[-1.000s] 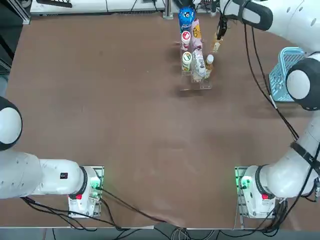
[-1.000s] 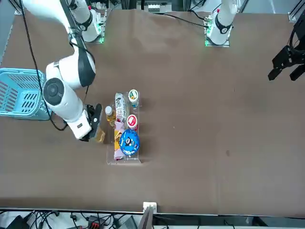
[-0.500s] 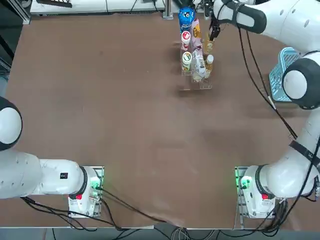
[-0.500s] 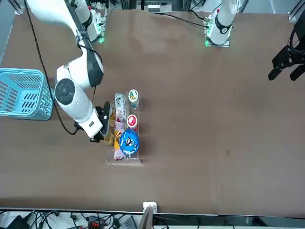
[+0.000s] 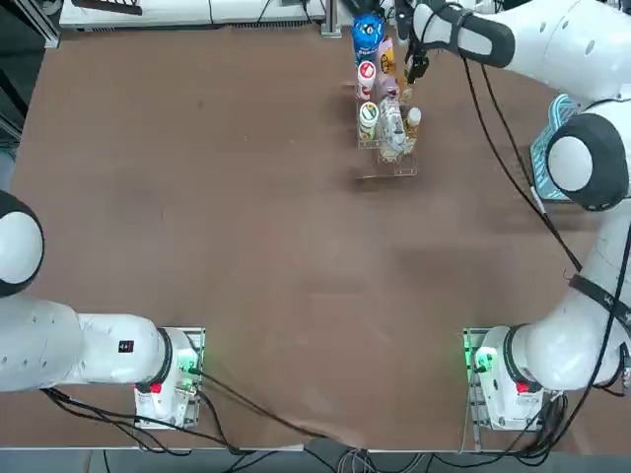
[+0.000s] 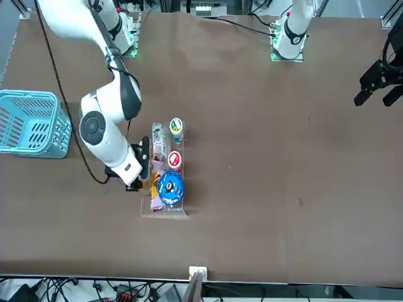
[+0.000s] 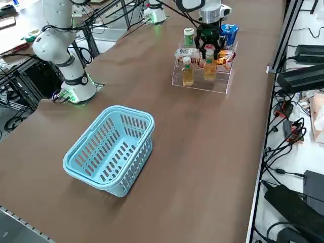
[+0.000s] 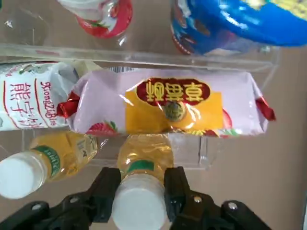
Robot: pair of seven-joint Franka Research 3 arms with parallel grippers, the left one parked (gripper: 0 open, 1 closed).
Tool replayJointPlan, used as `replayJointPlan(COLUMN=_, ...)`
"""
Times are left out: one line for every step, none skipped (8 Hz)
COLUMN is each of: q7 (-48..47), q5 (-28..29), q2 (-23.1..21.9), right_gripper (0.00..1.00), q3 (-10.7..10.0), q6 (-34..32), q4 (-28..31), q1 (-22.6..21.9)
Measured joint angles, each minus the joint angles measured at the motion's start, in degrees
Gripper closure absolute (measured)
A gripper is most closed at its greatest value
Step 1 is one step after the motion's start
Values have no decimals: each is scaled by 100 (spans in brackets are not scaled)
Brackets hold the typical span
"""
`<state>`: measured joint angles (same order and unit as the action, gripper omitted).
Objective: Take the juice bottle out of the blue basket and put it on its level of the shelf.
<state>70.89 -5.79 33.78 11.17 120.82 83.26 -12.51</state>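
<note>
My right gripper [image 8: 141, 187] is shut on the neck of the juice bottle [image 8: 144, 155], a small amber bottle with a white cap. It holds the bottle upright at the low step of the clear shelf [image 7: 200, 86], beside a second amber bottle [image 7: 188, 71] standing there. In the side view the held juice bottle [image 7: 209, 67] hangs under the gripper [image 7: 208, 49]. The gripper [image 5: 414, 71] is at the shelf's [image 5: 386, 168] right side in the top view. The blue basket [image 7: 111, 149] lies apart on the table, with nothing visible inside.
The shelf's upper steps hold a pink snack pack [image 8: 168, 103], a white snack pack [image 8: 33, 103], a red-lidded bottle [image 5: 367, 71], a green-lidded bottle [image 5: 368, 116] and a big blue-topped bottle [image 5: 368, 30]. The table's far edge runs just behind the shelf.
The right gripper has carried the juice bottle leftwards in the top view, from beside the shelf in against its low step.
</note>
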Motion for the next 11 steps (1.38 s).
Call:
replayJointPlan(q7=191, q5=-2, q2=64, right_gripper=46, q3=0, q6=1, q4=-19, q1=-8)
replayJointPlan(q7=354, q5=-3, q2=99, right_gripper=46, q3=-1, q6=0, q4=-25, q1=-7)
replayJointPlan(q7=434, q5=-14, q2=109, right_gripper=46, q3=-1, q6=-3, q4=-30, q1=-7)
replayJointPlan(q7=459, q5=-87, q2=109, right_gripper=46, q3=-1, q6=-9, q4=-45, q1=-8)
replayJointPlan(q7=465, q5=-200, q2=108, right_gripper=46, q3=-2, q6=-20, q4=-58, q1=-7)
replayJointPlan(q7=466, q5=-258, q2=111, right_gripper=46, q3=-2, q6=-41, q4=-59, q1=-7)
replayJointPlan(q7=466, q5=-266, q2=120, right_gripper=46, q3=-2, q6=-56, q4=-59, q1=-7)
replayJointPlan(q7=466, q5=-266, q2=133, right_gripper=46, q3=-2, q6=-61, q4=-59, q1=-7)
replayJointPlan(q7=466, q5=-266, q2=147, right_gripper=46, q3=-2, q6=-64, q4=-59, q1=-7)
replayJointPlan(q7=466, q5=-266, q2=163, right_gripper=46, q3=-2, q6=-64, q4=-59, q1=-7)
replayJointPlan(q7=464, q5=-248, q2=173, right_gripper=46, q3=-2, q6=-64, q4=-59, q1=-8)
